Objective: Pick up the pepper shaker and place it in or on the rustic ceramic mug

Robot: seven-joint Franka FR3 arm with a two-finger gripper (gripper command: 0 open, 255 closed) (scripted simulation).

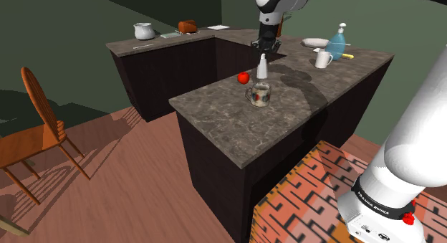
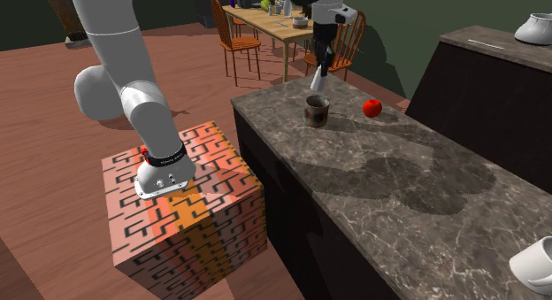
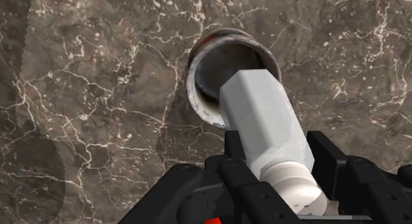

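My gripper [image 3: 280, 160] clasps the white pepper shaker [image 3: 264, 117], tilted above the mug [image 3: 193, 77] standing on the dark veined surface [image 3: 99, 90].

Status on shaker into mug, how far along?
Done: the white pepper shaker is off the counter, clasped in the gripper. In hand: it hangs above the mug, its end over the opening. Left: lower it in and release.

Small white lettering on the black band [image 1: 382, 208] round the arm's base seems to read FRANKA EMIKA; nothing else is legible.
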